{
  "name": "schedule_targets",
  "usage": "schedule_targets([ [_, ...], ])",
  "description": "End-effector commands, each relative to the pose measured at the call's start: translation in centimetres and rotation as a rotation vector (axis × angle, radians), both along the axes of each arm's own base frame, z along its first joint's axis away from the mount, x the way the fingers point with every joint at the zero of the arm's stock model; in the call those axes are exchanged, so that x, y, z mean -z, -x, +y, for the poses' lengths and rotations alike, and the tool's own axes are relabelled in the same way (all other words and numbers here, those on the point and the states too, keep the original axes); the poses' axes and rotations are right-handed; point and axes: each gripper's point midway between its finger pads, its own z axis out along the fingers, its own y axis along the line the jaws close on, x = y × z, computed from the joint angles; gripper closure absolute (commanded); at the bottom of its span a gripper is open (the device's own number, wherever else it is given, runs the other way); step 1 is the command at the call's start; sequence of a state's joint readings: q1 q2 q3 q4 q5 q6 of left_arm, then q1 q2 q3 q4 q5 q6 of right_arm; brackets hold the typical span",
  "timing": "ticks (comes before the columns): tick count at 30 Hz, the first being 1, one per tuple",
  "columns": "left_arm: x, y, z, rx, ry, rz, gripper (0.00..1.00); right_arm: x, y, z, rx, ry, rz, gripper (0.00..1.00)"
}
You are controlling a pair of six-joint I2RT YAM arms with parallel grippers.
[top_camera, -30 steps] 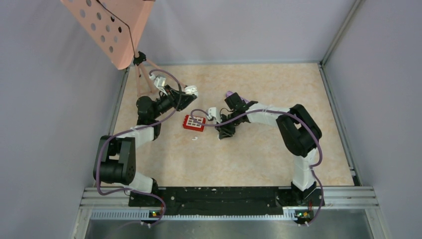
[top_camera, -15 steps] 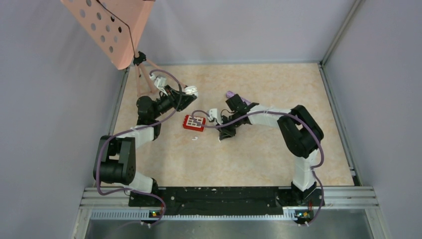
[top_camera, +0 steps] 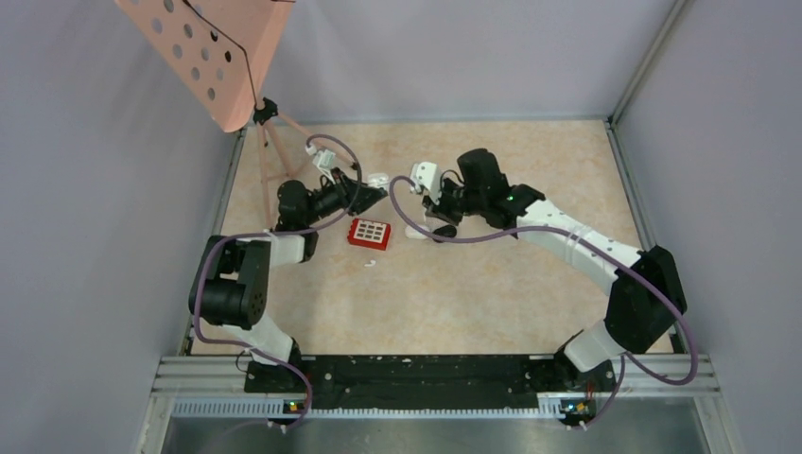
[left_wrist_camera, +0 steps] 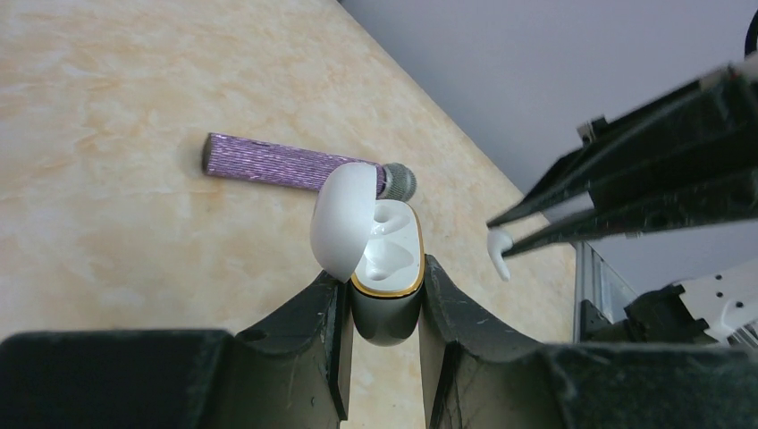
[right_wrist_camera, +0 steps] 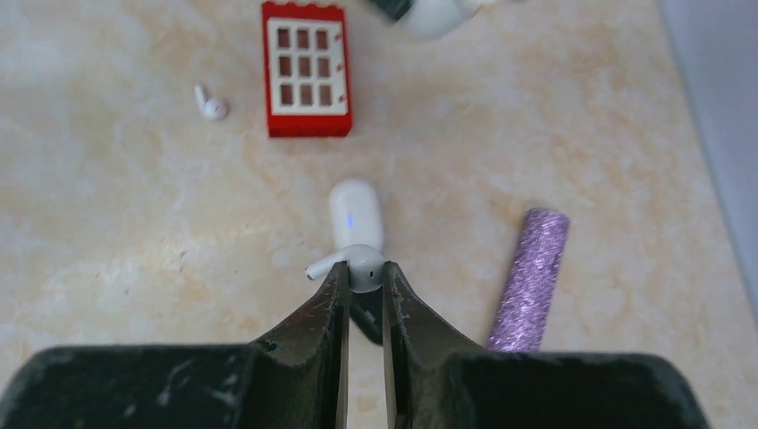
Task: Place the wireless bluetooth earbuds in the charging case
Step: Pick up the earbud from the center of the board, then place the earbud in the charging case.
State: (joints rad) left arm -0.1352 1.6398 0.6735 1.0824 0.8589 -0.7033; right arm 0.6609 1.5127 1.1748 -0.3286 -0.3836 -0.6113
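The right gripper (right_wrist_camera: 364, 271) pinches a white earbud (right_wrist_camera: 356, 262) just right of the open charging case (left_wrist_camera: 389, 259) that the left gripper (left_wrist_camera: 383, 279) squeezes.

Left arm (top_camera: 305, 202) and right arm (top_camera: 560, 236) reach inward, wrists nearly meeting, both sets of jaws clamped.

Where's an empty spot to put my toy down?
Bare table: the wide stretch between the red block and the arm bases, and the far right corner. Crowded: around the block, near left gripper, right gripper and a loose earbud.
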Motion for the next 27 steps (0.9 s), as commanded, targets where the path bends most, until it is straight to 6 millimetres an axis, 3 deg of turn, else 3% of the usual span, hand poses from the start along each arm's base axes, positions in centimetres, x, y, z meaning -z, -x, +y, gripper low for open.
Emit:
schedule_targets([
  [1,-2.5,0.8,-2.7,0.087,-0.007,-0.115,1.0,-6.3,-2.7,1.0,0.152,-0.114,-0.08,1.0],
  [8,-2.8,1.0,-4.3,0.134,0.016,-0.043,1.0,-10.5,-6.8,0.5,0.285,-0.125,-0.246,1.0],
  [11,-2.8,1.0,-4.6,0.151,0.017,-0.02,1.0,-11.9,-7.4,1.0,0.298,-0.158,-0.27,1.0],
  [21,-3.4,3.1,-6.8,0.275,-0.001,-0.057,1.0,-14.0,-6.1,5.1,0.22,-0.209,-0.28,1.0],
  [27,-4.6,3.2,-6.9,0.284,0.05,-0.039,1.0,-13.1,-4.9,6.0,0.205,-0.182,-0.279,1.0],
])
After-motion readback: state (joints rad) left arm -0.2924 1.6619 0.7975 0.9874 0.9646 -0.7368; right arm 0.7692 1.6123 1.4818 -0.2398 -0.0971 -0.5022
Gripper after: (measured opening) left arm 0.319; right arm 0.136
